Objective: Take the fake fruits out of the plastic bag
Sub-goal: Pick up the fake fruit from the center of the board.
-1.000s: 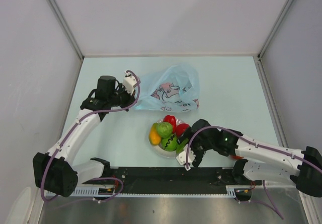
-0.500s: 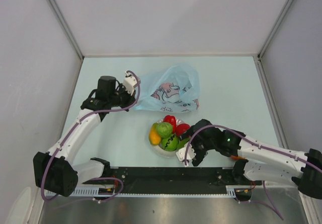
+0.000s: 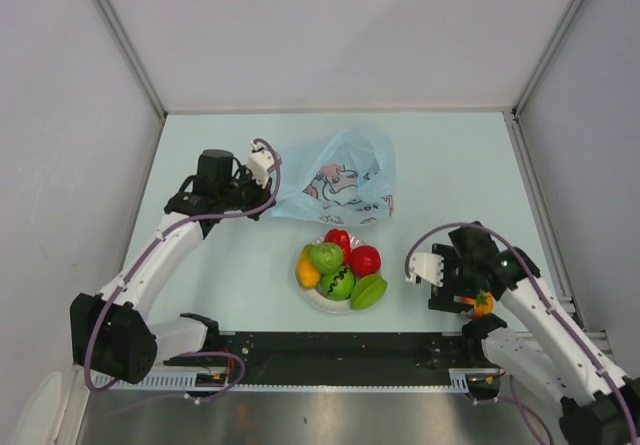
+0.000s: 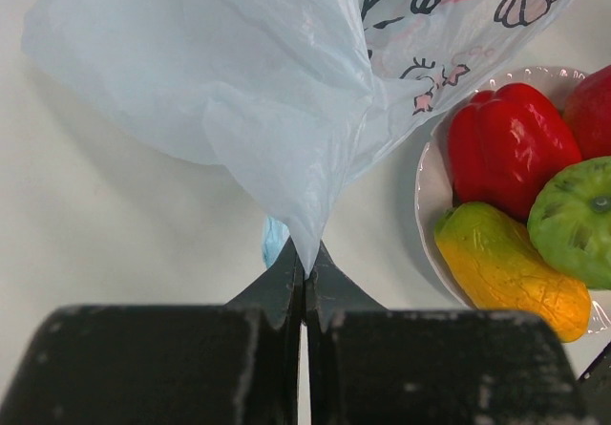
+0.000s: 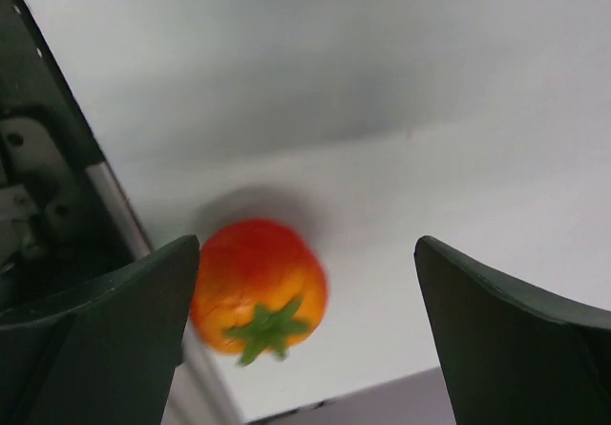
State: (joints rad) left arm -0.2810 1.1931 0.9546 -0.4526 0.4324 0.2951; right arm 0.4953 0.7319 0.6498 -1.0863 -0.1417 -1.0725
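Observation:
The light-blue plastic bag (image 3: 340, 177) lies at the table's middle back, and its printed side also shows in the left wrist view (image 4: 286, 91). My left gripper (image 3: 262, 203) is shut on the bag's left corner (image 4: 305, 253) and holds it pinched. A white plate (image 3: 318, 301) in front of the bag holds several fake fruits: a red pepper (image 4: 511, 148), a yellow-green mango (image 4: 506, 272) and green ones (image 3: 335, 283). My right gripper (image 3: 462, 300) is open and empty, hovering over an orange-red fruit (image 5: 258, 286) with a green calyx at the near right (image 3: 483, 305).
A green fruit (image 3: 368, 290) lies at the plate's right rim. The black base rail (image 3: 330, 360) runs along the near edge, close beside the orange-red fruit. Grey walls enclose the table on three sides.
My right arm has swung from the plate to the near right, leaving the green fruit at the plate's rim. It now hangs open over the orange-red fruit. The left gripper has kept its pinch.

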